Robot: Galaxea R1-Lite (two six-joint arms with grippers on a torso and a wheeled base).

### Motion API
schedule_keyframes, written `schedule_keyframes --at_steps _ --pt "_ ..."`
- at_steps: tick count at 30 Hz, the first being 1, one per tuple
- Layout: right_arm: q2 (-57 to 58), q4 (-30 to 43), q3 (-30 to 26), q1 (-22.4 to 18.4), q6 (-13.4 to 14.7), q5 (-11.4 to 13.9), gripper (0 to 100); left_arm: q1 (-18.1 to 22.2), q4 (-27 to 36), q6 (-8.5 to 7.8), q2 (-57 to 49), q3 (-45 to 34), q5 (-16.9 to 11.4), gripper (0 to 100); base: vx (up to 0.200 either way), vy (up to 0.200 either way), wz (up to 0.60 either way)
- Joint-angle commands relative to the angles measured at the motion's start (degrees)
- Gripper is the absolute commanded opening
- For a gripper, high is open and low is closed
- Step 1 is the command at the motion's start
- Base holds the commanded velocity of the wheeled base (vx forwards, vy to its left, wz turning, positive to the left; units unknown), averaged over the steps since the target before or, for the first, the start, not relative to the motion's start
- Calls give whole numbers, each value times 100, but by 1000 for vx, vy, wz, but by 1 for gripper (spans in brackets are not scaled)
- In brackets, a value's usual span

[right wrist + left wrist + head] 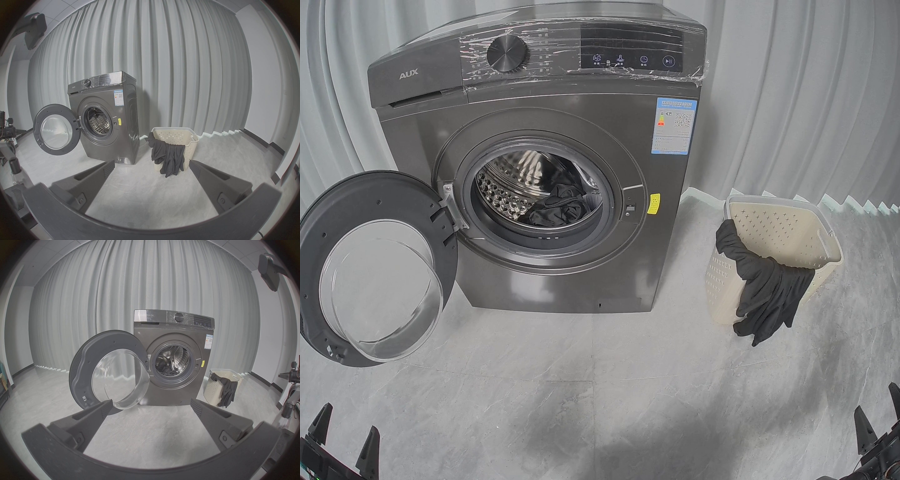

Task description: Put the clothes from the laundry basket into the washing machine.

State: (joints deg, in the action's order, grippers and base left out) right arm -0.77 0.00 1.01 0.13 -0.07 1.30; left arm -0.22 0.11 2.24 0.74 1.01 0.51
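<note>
One black garment (765,284) draped over laundry basket (787,228) rim; basket bottom hidden. In washing machine (550,112) drum, second black garment (559,206), partly hidden; one door (369,200) swung open. Left gripper (150,402), right gripper (151,162): both spread wide, empty.

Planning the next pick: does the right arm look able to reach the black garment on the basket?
Probably, after approaching: the black garment hangs over the laundry basket rim; only floor lies between it and the open right gripper.
</note>
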Motion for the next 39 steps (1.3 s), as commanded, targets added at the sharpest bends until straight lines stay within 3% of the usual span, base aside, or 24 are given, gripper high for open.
schedule_keyframes --at_steps 1,22,28,39 --pt "77 0 -101 4 -1 1 100 4 7 22 -74 -92 2 100 0 -200 0" --pt "77 0 -101 4 -1 1 100 4 7 31 -74 -92 10 100 0 -200 0" --pt "77 0 -101 4 -1 1 100 4 7 31 -74 -92 2 100 0 0 0" --pt "77 0 -101 4 -1 1 100 4 7 39 -74 -92 2 100 200 0 0"
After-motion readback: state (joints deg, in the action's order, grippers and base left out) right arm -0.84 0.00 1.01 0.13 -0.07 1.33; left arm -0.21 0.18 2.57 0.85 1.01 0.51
